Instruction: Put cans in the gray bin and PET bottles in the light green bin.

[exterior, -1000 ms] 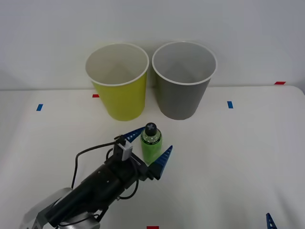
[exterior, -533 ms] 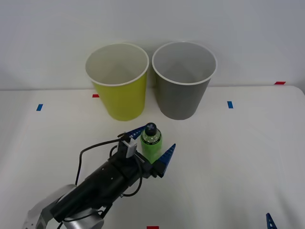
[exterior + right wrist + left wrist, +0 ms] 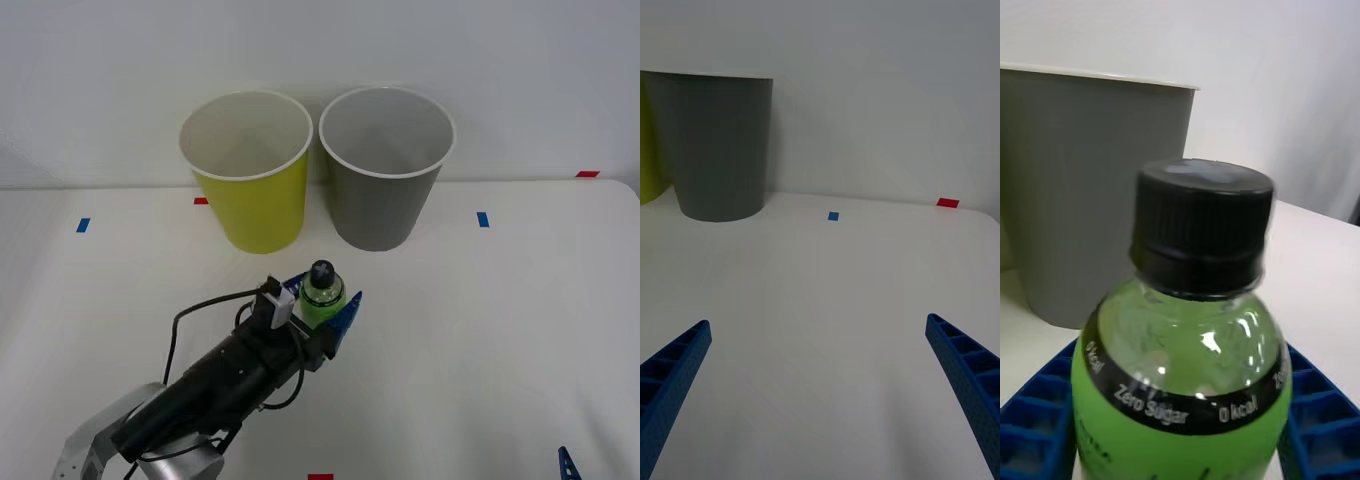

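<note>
My left gripper (image 3: 322, 300) is closing around the small bright green plastic bottle with the black screw cap (image 3: 322, 291), one blue ribbed finger on each side of its body. In the left wrist view the bottle (image 3: 1184, 360) stands upright between my fingers (image 3: 1037, 405), its black cap uppermost and a dark band with white lettering running round its shoulder. From the front I cannot tell whether its base touches the white table (image 3: 500, 330) or is just clear of it.

Beyond my left gripper, against the pale wall, stand the two tall tapered round bins, side by side and almost touching. The yellow-green bin with the white rim (image 3: 250, 190) is ahead of the gripper and a little to its left; the gray bin with the white rim (image 3: 385, 185) is ahead and a little to its right. From my left wrist, the gray bin (image 3: 1090, 195) rises directly behind the bottle.

My right gripper (image 3: 820, 390) hangs low over bare table with its blue fingers spread wide and nothing between them, well to the right of the bottle. Ahead of it and to its left stands the gray bin (image 3: 715, 142), and small blue (image 3: 833, 216) and red (image 3: 947, 202) tape marks lie on the table beyond it.
</note>
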`<action>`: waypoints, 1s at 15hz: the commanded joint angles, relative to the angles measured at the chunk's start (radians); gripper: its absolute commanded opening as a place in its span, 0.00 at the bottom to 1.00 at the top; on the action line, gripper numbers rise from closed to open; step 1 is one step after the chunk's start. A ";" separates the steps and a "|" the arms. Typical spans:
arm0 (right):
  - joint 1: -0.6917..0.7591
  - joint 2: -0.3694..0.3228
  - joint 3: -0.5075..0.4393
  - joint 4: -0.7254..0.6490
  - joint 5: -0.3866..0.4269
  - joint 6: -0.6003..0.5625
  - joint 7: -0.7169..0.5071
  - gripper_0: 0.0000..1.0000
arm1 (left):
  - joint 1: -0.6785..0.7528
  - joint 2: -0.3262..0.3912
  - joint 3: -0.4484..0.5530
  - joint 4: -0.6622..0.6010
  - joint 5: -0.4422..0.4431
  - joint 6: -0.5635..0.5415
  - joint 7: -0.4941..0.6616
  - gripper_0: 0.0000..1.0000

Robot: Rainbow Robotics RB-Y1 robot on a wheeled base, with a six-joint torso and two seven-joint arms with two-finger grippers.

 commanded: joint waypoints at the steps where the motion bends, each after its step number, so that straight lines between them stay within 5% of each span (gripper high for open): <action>1: 0.000 0.000 0.000 0.000 0.000 0.000 0.000 1.00 | -0.004 0.002 0.003 -0.001 -0.002 0.009 -0.004 0.00; 5: 0.000 0.000 0.000 0.000 0.000 0.000 0.000 1.00 | -0.020 0.002 0.006 -0.004 -0.019 0.051 -0.018 0.00; 15: 0.000 0.000 0.000 0.000 0.000 0.000 0.000 1.00 | 0.050 0.121 0.208 -0.524 0.012 0.739 -0.021 0.00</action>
